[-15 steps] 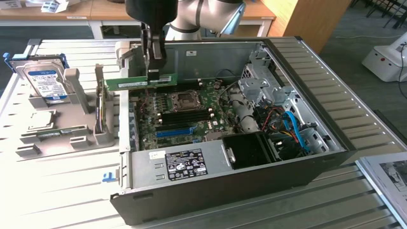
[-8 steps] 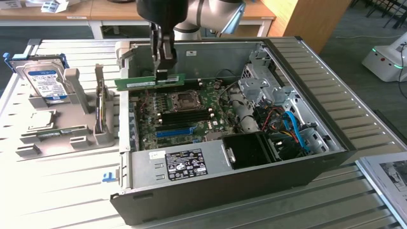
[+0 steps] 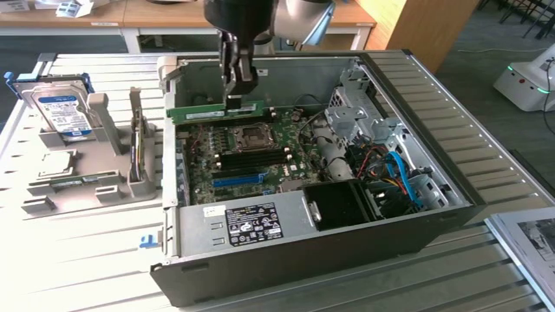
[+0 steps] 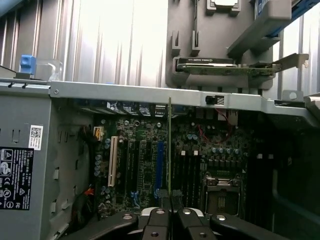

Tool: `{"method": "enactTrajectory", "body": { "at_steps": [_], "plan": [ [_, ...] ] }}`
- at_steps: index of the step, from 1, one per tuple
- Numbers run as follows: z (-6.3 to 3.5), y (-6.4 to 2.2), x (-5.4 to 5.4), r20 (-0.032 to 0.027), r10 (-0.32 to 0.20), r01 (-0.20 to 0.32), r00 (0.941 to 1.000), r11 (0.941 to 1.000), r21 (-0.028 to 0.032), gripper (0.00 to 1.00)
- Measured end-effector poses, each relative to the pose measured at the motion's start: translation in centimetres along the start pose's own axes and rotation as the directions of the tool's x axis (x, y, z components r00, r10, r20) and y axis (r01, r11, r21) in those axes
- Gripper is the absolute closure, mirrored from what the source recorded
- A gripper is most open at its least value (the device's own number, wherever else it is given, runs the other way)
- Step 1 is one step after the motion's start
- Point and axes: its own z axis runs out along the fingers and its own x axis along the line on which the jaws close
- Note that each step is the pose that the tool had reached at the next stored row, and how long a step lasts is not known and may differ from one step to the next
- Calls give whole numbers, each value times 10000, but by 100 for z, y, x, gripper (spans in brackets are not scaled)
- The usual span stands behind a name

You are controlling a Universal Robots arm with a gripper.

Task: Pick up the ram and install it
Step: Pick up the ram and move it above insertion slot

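**Exterior view**
- gripper (image 3: 236, 99): black, reaching down from above over the open computer case (image 3: 451, 195). Its fingers are closed to a narrow gap, clamped on the upper edge of the ram.
- ram (image 3: 204, 112): green stick, held level in the air, its long side running across the view. It is over the far part of the motherboard (image 3: 217, 166), close to the case's back wall and above the processor socket (image 3: 251, 136). It is not seated in the black memory slots (image 3: 251, 158).
- power supply (image 3: 251, 224): silver box with a dark label, at the near end of the case.
- blue cables (image 3: 403, 175): inside the case, toward the exterior view's right.
- grey rack (image 3: 87, 192): on the slatted table (image 3: 87, 260), at the exterior view's left of the case. It holds a hard drive (image 3: 56, 110) with a blue label, standing upright, and a card (image 3: 137, 140) on edge.

**Wrist view**
- gripper (image 4: 170, 199): two dark fingers (image 4: 156, 220) pinched on the ram.
- ram (image 4: 170, 140): seen edge-on as a thin line running away from the fingers, against the motherboard (image 4: 135, 150) between the blue slot (image 4: 159, 165) and the black memory slots (image 4: 192, 170).
- processor socket (image 4: 220, 189): beside those slots.
- white slot (image 4: 113, 160): to the left of the blue one.
- grey rack (image 4: 200, 50): past the case rim, card (image 4: 225, 67) in it.
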Motion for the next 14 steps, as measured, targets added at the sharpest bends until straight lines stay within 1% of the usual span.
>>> {"method": "enactTrajectory", "body": {
  "at_steps": [14],
  "plan": [
    [-15,-262,53,2,-3,3,10000,10000,-16,88]
  ]
}}
